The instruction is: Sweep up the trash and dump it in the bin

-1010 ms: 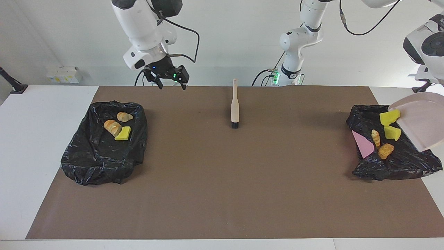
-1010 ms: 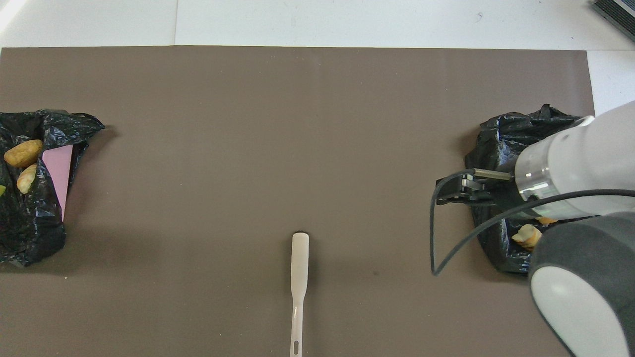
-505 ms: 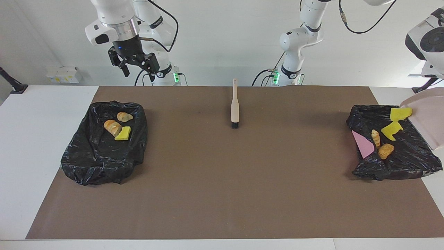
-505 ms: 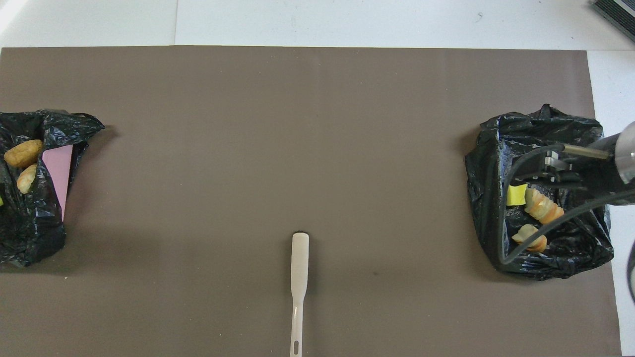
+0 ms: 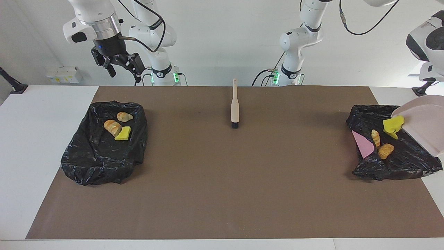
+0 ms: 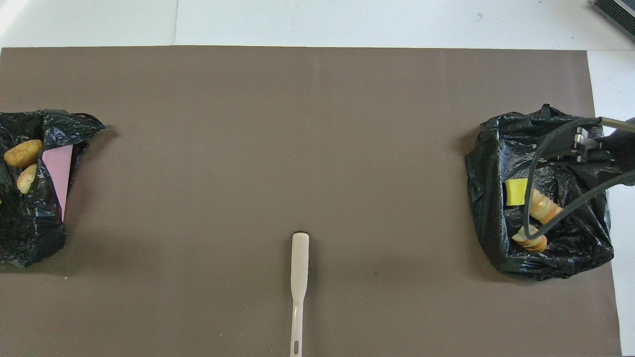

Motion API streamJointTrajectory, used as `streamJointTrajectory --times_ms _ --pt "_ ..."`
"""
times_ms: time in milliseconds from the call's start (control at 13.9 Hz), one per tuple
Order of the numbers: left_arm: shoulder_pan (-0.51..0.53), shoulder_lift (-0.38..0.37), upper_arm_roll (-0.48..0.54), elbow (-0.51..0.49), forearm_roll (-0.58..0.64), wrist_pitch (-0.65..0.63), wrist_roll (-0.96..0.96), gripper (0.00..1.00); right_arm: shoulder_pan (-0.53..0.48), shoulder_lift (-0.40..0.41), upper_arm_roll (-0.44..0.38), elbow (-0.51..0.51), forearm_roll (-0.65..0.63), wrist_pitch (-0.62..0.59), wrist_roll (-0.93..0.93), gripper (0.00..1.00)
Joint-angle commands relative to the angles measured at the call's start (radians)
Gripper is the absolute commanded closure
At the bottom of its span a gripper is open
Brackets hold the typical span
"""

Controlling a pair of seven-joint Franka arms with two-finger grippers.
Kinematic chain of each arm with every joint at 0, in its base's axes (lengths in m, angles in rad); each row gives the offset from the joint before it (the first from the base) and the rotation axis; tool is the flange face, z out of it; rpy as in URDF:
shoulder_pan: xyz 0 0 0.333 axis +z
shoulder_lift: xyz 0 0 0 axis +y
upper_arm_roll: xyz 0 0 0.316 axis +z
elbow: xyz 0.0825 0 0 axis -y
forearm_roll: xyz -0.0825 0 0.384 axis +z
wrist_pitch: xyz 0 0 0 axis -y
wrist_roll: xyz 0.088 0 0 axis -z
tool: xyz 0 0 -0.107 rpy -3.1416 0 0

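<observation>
We see the right gripper [image 5: 122,67] with its fingers apart and nothing between them, raised over the edge of the table at the right arm's end. The left gripper itself is out of both views; its fingers are closed together, and the dustpan [image 5: 424,123] hangs tilted over the black bag [image 5: 399,163] at the left arm's end.

The trash lies in two bags. In this bag the facing view shows a yellow sponge piece [image 5: 393,125] at the lip of the dustpan, two bread lumps [image 5: 385,150] and a pink card [image 5: 362,145]. The overhead view cuts this bag at its border, so there we find only the lumps and the card. The other black bag [image 5: 100,163] holds two bread pieces [image 5: 112,127] and one yellow sponge [image 5: 123,133]; from overhead a cable crosses them.

The brush [image 5: 235,104] lies alone on the brown mat [image 5: 222,180], in the middle, near the robots. The mat covers a white table [image 5: 31,146], and a white wall [image 5: 222,41] stands at the back.
</observation>
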Motion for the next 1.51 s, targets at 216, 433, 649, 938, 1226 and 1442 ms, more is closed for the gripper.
streamJointTrajectory --times_ms 216,433,649,938,1226,1442 --pt "0.059 -0.014 0.003 -0.052 0.101 0.108 -0.017 1.0 -0.008 0.009 0.01 0.018 -0.013 0.006 -0.017 0.0" --pt "0.015 -0.02 0.001 -0.044 0.271 0.085 -0.026 1.0 -0.011 -0.008 0.012 0.015 -0.014 -0.006 -0.021 0.0" --pt "-0.022 -0.023 -0.008 -0.012 0.298 0.013 -0.048 1.0 0.033 -0.045 -0.052 -0.011 -0.013 -0.029 -0.075 0.0" --pt "-0.14 -0.029 -0.014 -0.013 0.125 -0.148 -0.051 1.0 0.124 -0.05 -0.163 -0.016 -0.011 -0.037 -0.104 0.0" --pt "-0.167 -0.029 -0.016 -0.021 -0.07 -0.158 -0.048 1.0 0.13 -0.048 -0.174 -0.016 -0.001 -0.037 -0.126 0.0" --pt "-0.116 -0.028 -0.014 -0.05 -0.123 -0.088 -0.046 1.0 0.126 -0.04 -0.172 -0.014 0.004 -0.035 -0.15 0.0"
